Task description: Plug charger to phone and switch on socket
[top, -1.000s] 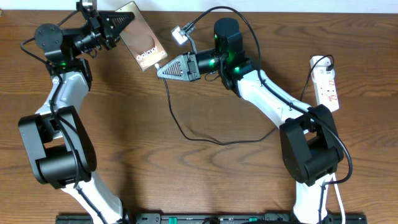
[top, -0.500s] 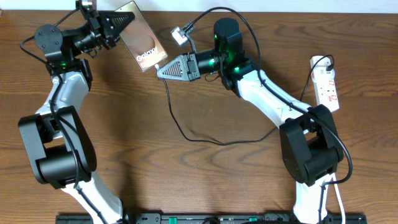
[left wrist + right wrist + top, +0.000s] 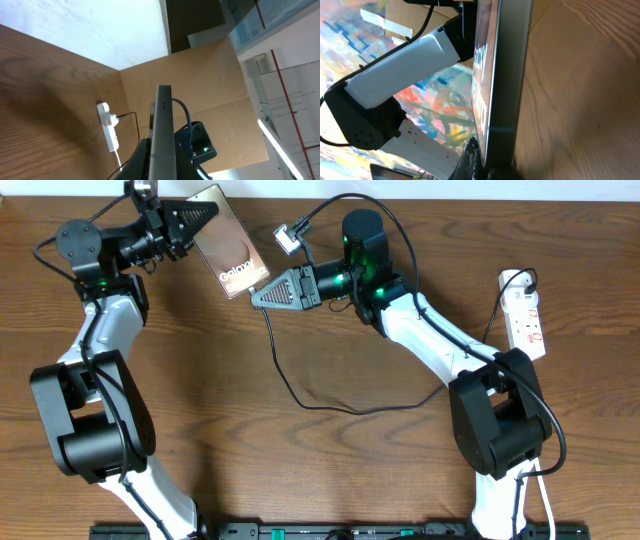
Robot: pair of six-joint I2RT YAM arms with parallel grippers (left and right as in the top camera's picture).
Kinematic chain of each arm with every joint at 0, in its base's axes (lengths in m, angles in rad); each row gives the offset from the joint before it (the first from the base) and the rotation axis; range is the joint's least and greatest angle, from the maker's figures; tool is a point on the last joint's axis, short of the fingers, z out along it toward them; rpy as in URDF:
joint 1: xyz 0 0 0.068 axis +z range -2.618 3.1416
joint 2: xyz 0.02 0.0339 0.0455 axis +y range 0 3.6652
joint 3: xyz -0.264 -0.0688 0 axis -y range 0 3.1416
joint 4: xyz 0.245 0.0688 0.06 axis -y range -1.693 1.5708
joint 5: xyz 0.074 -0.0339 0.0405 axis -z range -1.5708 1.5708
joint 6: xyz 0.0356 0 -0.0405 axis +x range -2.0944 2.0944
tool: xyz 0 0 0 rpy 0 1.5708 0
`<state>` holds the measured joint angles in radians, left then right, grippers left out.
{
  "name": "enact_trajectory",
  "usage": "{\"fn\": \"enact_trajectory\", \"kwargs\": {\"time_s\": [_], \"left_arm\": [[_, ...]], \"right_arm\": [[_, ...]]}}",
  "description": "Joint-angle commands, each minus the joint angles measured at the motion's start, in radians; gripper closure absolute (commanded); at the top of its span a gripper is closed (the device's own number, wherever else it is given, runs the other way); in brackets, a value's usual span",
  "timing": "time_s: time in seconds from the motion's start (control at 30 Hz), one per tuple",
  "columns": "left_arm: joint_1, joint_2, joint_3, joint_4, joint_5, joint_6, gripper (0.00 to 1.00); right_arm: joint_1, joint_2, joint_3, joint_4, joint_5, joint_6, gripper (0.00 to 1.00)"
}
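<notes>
In the last second the phone has only crept slightly near-right, so I judge the plug not yet seated: my left jaws stay clamped on its far end, glossy bronze face with white lettering up, tilted off the table, and my right jaws, closed on the charger, sit at its near end.

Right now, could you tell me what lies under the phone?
Only wooden table shows around the phone, which the left gripper holds. The patch directly beneath it is hidden by the phone itself.
</notes>
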<state>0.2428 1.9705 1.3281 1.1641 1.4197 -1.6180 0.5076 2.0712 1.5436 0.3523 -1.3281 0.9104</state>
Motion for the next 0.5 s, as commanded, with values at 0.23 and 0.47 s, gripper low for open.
{"fn": "enact_trajectory", "kwargs": {"time_s": [0.23,0.47], "left_arm": [[-0.027,-0.005,0.018,0.012,0.127,0.008,0.92],[-0.026,-0.005,0.018,0.012,0.144,0.008,0.93]], "right_arm": [[0.003,0.001,0.012,0.008,0.072,0.009,0.99],[0.003,0.001,0.012,0.034,0.074,0.009,0.99]]}}
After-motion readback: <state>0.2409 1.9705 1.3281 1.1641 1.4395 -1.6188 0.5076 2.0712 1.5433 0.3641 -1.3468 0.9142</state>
